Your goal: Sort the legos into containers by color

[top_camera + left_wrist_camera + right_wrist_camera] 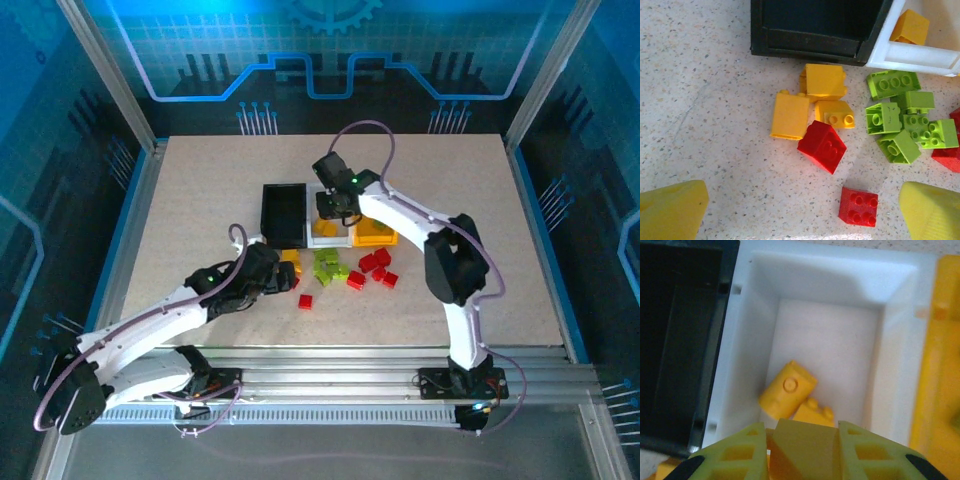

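Observation:
My right gripper [803, 452] hangs over the white container [900, 340], shut on a yellow lego [805, 440]. Two yellow legos [788, 389] lie on the white floor below it. The black container [680, 340] stands to its left and the yellow container [940, 365] to its right. My left gripper [802, 212] is open low over the table, its fingers [670, 210] wide apart. Two red legos [858, 206] lie ahead of and between them. Three yellow legos [824, 82] sit by the black container [815, 25], and several green legos [892, 82] lie to the right.
From above, the black [283, 212], white [328, 232] and yellow [378, 235] containers stand in a row mid-table. Loose green [330, 265] and red legos [375, 265] lie in front of them. A lone red lego [306, 301] sits nearer me.

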You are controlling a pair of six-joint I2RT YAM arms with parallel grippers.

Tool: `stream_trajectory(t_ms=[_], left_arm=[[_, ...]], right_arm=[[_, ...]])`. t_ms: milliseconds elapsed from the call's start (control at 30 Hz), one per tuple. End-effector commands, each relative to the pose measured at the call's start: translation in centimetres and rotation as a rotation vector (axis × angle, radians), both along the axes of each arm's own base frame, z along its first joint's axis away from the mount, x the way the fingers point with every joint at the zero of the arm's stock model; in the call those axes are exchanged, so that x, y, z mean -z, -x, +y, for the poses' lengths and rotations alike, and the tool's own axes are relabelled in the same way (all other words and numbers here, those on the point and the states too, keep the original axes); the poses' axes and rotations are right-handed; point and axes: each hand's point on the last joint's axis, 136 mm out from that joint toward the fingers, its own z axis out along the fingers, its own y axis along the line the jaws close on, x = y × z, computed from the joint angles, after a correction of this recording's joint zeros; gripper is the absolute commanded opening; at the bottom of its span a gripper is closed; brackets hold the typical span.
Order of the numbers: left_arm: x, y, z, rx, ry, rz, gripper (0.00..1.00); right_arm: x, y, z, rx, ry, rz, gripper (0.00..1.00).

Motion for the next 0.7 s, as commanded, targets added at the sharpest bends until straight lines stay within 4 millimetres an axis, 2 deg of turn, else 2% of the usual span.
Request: stream_trajectory(t_ms=[0,100,167,200,333,433,600,667], left_arm=[[0.7,0.5,1.0,-0.020,0.000,0.023,0.99],[1.1,0.2,0.8,-0.014,0.035,0.033,0.99],[1.2,-0.2,0.4,0.002,0.062,0.037,0.99],[1.3,-0.4,0.2,0.008,0.069,0.039,0.99],[2.3,-1.4,-0.7,0.027,0.076,0.071,0.99],[3.5,-2.5,-1.4,0.034,0.047,0.096,0.99],[5.0,-4.0,-0.6,-0.031,-0.043,0.120,0.81],[5.3,-4.3,-0.2,-0.057,-0.060,0.103,0.79]], right_arm=[[0.9,-1.4,-0.3,0.012,0.043,0.014,0.28],[1.4,-2.1,0.1,0.020,0.028,0.026,0.44],[0.6,-2.3,0.5,0.008,0.003,0.010,0.57],[0.1,-2.3,0.8,0.001,-0.010,0.003,0.59],[-2.9,-1.8,1.1,-0.018,-0.048,-0.051,0.62],[-4.0,-0.8,0.7,-0.020,-0.078,-0.064,0.62],[-4.7,1.1,-0.3,-0.013,-0.110,-0.075,0.61],[-4.8,1.9,-0.9,-0.007,-0.115,-0.079,0.60]])
